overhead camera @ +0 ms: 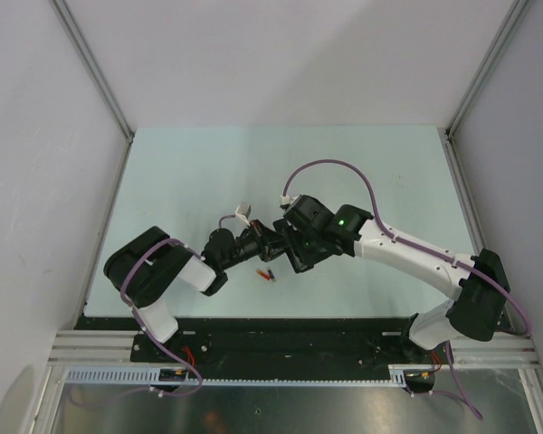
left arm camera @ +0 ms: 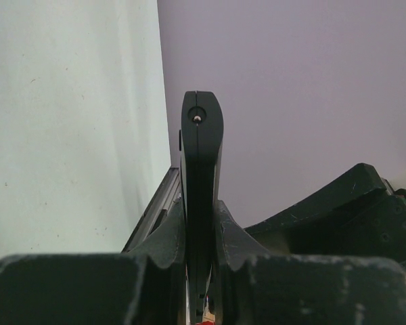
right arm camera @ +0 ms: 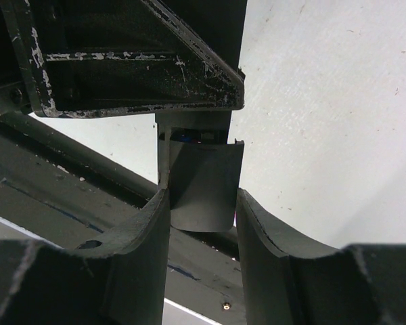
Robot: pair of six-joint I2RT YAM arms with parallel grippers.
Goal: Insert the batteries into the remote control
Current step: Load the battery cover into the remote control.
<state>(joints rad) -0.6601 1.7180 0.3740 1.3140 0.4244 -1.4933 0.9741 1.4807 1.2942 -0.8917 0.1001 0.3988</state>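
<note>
Top view: the left hand (overhead camera: 264, 240) and the right hand (overhead camera: 292, 251) meet nose to nose over the middle of the surface (overhead camera: 181, 181), and their black housings overlap so closely that the remote control (left arm camera: 201, 169) cannot be separated from them here. The batteries (overhead camera: 267, 274), one blue and one red-orange, lie side by side on the surface just in front of the two hands, clear of both. A purple cable (overhead camera: 335, 167) loops above the right arm. The surface is pale green, enclosed by plain lavender-grey wall panels (overhead camera: 253, 54) with aluminium corner posts (overhead camera: 90, 63); a black mounting rail (overhead camera: 281, 339) runs along the near edge. Left wrist view: the left hand is closed on the remote control, which stands edge-on between its fingers (left arm camera: 166, 237) and projects beyond them; the right hand's housing blocks the lower right. Right wrist view: the right hand's fingers (right arm camera: 139, 244) sit on either side of a curved dark panel (right arm camera: 203, 189), touching its edges and gripping it; part of the remote control's body, with an open slot, shows just above it
</note>
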